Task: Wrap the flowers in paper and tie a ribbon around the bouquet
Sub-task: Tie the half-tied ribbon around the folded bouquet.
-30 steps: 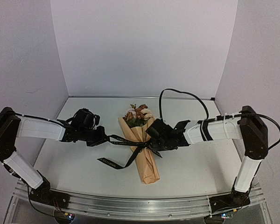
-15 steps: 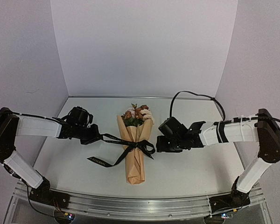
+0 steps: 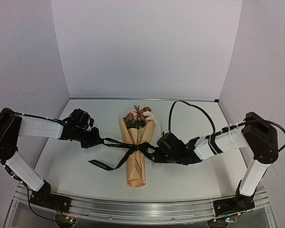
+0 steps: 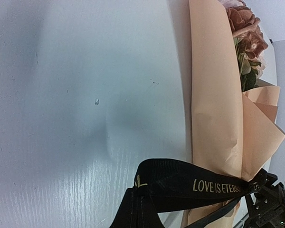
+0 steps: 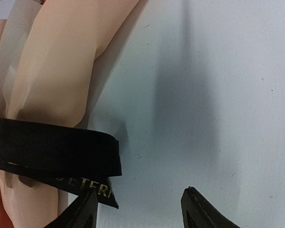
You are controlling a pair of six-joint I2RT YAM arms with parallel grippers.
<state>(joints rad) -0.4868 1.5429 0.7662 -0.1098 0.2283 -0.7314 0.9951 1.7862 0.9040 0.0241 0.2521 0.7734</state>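
The bouquet (image 3: 137, 159) lies mid-table, a tan paper (image 4: 213, 95) cone with the flowers (image 3: 140, 116) at its far end. The black ribbon (image 3: 133, 147) is knotted round the cone, with one tail trailing on the table toward the front left. My left gripper (image 3: 96, 140) is shut on the ribbon's left strand (image 4: 180, 183), which runs taut to the knot. My right gripper (image 3: 156, 153) stands open just right of the knot. Its fingertips (image 5: 199, 209) are apart, and the ribbon's loose end (image 5: 57, 152) lies by the left finger, not pinched.
A black robot cable (image 3: 190, 105) loops over the table behind the right arm. White walls close in the back and both sides. The metal rail (image 3: 142, 209) with the arm bases runs along the near edge.
The right gripper opened and let the ribbon go, drew off to the right, then came back low beside the knot. The bouquet shifted left and straightened. The left gripper kept its hold.
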